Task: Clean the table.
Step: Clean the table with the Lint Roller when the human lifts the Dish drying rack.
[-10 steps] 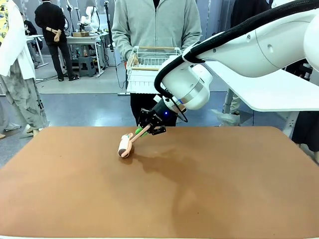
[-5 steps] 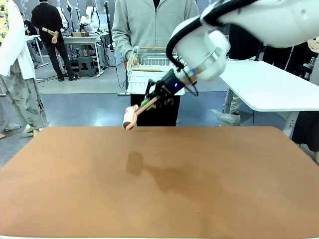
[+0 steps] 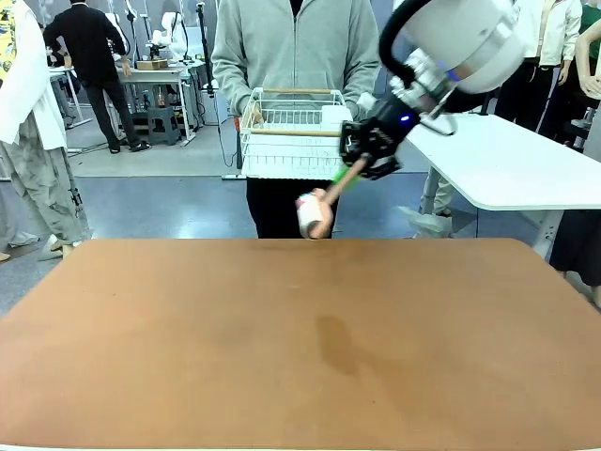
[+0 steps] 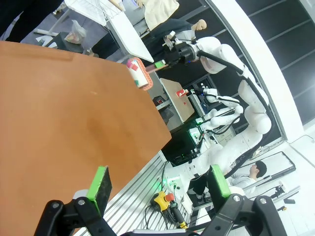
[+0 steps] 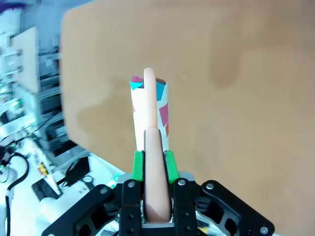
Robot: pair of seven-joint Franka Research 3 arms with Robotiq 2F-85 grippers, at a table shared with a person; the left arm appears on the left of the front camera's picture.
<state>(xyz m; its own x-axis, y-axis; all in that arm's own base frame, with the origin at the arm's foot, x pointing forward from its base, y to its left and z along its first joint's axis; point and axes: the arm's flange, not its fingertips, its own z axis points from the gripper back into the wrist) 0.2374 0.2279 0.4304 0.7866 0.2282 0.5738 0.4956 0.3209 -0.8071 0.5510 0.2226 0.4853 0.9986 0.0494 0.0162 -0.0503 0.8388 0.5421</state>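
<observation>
The reddish-brown table [image 3: 188, 357] spreads across the front view with a bare top. My right gripper [image 3: 364, 150] is shut on the pink handle of a lint roller [image 3: 315, 212]. The roller hangs in the air over the table's far edge, its patterned head pointing down and left. In the right wrist view the gripper [image 5: 153, 164] clamps the handle, and the roller [image 5: 150, 105] points at the table [image 5: 236, 98] below. My left gripper [image 4: 160, 182] stands open over a table [image 4: 49, 113] corner, holding nothing. From there the roller [image 4: 139, 73] shows far off.
A person in a grey hoodie stands at the far side, holding a white wire dish rack [image 3: 282, 132] just left of the right gripper. A white-topped table [image 3: 507, 164] stands at the back right. Other people are farther off at the left.
The right arm has lifted the lint roller off the table top and swung it up and to the right, close to the dish rack.
</observation>
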